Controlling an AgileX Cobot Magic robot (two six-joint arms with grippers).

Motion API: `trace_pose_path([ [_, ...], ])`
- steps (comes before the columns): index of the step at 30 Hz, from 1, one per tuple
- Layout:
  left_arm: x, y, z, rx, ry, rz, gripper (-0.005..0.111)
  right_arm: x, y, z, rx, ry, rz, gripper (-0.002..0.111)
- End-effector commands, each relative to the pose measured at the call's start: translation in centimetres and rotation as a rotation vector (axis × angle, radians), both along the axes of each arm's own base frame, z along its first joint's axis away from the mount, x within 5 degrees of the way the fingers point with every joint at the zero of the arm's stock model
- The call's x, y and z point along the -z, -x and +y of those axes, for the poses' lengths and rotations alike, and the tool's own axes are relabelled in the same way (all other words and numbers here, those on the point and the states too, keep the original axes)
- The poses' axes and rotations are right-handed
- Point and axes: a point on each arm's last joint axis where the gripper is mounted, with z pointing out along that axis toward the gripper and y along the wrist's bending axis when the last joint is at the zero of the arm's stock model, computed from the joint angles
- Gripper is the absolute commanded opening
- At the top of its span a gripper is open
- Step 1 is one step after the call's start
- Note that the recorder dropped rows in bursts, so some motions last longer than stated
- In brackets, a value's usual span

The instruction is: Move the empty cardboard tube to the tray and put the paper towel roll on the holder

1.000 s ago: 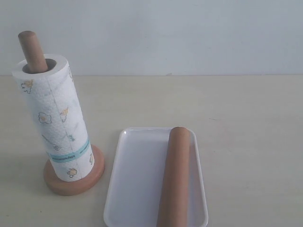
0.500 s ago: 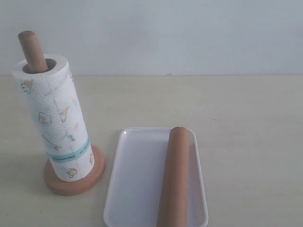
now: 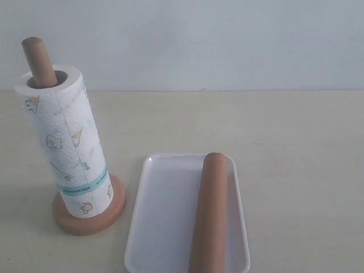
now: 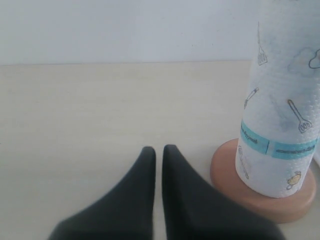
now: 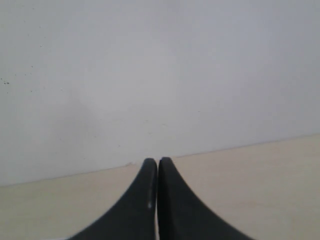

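At left, printed white paper roll (image 3: 65,136) sits on wooden holder (image 3: 91,220), brown cardboard tube (image 3: 211,210) in white tray (image 3: 165,210): seemingly done. Your left gripper (image 4: 159,149) and right gripper (image 5: 158,161) are pinched together, empty; just back away.

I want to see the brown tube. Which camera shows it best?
The exterior view: the empty cardboard tube lies in the tray, near end cut off. The left wrist view shows the paper towel roll on the holder, not the tube; the right wrist view misses it too.

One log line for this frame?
paper towel roll: on holder | cardboard tube: lying in tray | left tool: shut, empty | right tool: shut, empty
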Motion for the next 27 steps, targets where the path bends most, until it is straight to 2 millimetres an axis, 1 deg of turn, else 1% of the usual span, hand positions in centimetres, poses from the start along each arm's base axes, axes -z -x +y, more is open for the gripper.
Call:
trace_pose_path([
  [1,0.1,0.0,0.0,-0.001,0.007,-0.001,0.004,0.8,0.0,-0.1,0.011,-0.007,0.086,0.000],
  [6,0.1,0.0,0.0,-0.001,0.007,-0.001,0.004,2.7,0.1,-0.2,0.023,0.032,0.288,0.000],
  [8,0.1,0.0,0.0,-0.001,0.007,-0.001,0.004,3.0,0.1,-0.3,0.026,0.060,0.322,0.000],
  [16,0.1,0.0,0.0,-0.001,0.007,-0.001,0.004,3.4,0.2,-0.3,0.018,0.223,0.342,0.000],
  [23,0.1,0.0,0.0,-0.001,0.007,-0.001,0.004,3.5,0.3,-0.8,0.110,0.216,0.371,0.000],
  [27,0.1,0.0,0.0,-0.001,0.007,-0.001,0.004,3.6,0.3,-0.9,0.125,0.208,0.379,0.000],
])
